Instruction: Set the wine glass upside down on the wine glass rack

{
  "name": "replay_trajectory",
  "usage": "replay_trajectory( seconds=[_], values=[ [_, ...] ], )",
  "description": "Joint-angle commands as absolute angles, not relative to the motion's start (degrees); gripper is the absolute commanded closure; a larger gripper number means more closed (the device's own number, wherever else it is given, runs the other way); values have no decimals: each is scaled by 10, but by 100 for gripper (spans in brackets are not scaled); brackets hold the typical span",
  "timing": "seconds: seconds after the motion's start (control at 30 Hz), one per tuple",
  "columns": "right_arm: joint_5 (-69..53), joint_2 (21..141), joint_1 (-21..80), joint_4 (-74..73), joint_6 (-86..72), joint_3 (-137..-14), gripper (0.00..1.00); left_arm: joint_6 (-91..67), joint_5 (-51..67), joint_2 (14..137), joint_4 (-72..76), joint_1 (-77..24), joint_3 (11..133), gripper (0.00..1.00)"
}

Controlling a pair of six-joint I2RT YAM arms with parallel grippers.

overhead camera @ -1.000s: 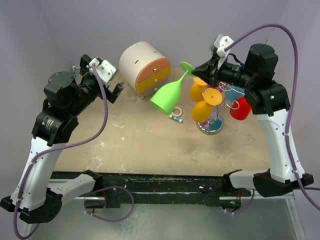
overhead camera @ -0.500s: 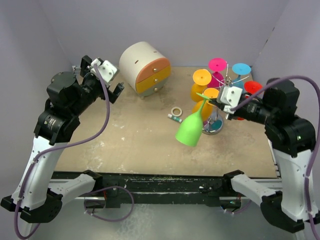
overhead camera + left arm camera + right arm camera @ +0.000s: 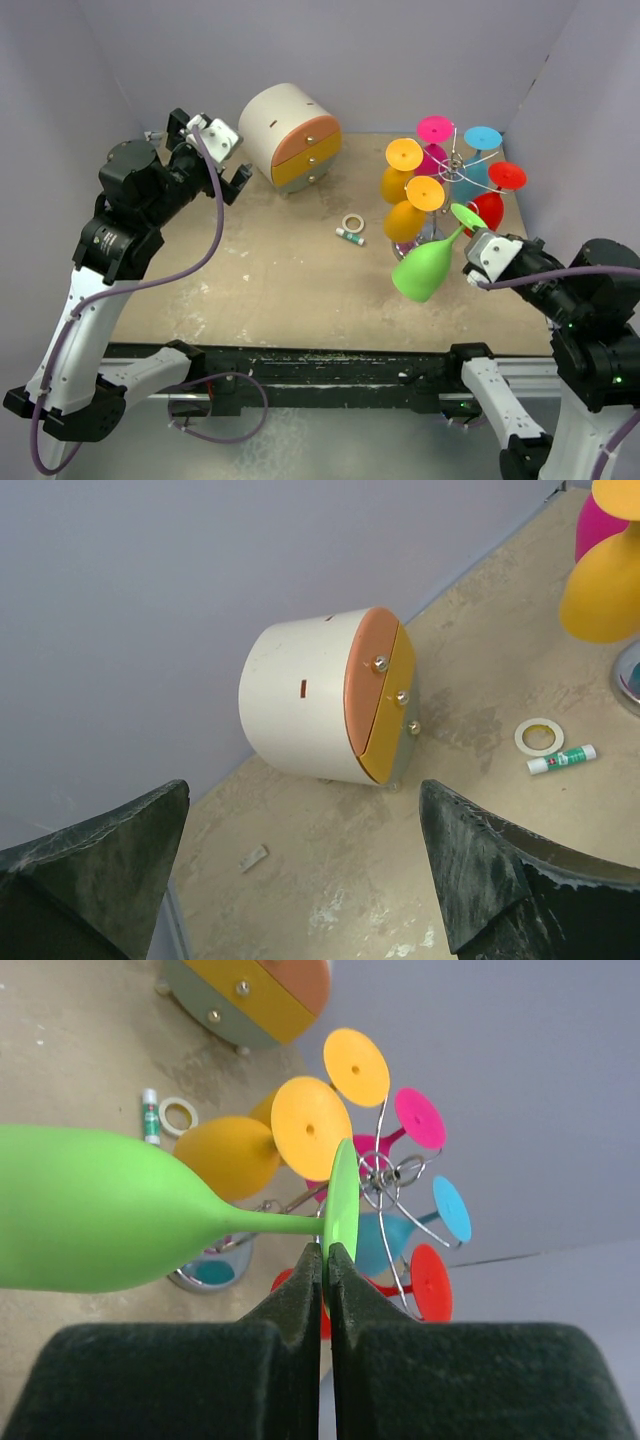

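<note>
Pinching only the thin foot edge of the green wine glass (image 3: 425,268), the right gripper (image 3: 327,1258) holds it tilted in the air, just off the near side of the rack (image 3: 458,168) by the worktop's far right corner. Such a slim hold could let the bowl pivot or slip, or swing into the orange glasses (image 3: 404,220) hanging there. The left gripper (image 3: 305,785) hangs with fingers spread, grasping nothing, near the far left corner. Which wire arm is free is hard to make out, and the rack's base is mostly hidden.
</note>
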State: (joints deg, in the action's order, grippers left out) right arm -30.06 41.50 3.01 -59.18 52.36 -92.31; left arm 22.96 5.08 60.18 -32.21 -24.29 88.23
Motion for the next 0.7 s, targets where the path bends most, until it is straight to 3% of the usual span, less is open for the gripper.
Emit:
replay_trajectory(
  seconds=[0.0,0.17,0.67],
  values=[
    [-245,394,9,-586,525,-891,100,212,71,602,-291,-239,881,1],
    [-150,379,-6,-546,495,-862,100,213,71,599,-290,-239,880,1],
    [-18,396,-9,-455,488,-806,100,234,58,596,-297,-239,880,1]
  ],
)
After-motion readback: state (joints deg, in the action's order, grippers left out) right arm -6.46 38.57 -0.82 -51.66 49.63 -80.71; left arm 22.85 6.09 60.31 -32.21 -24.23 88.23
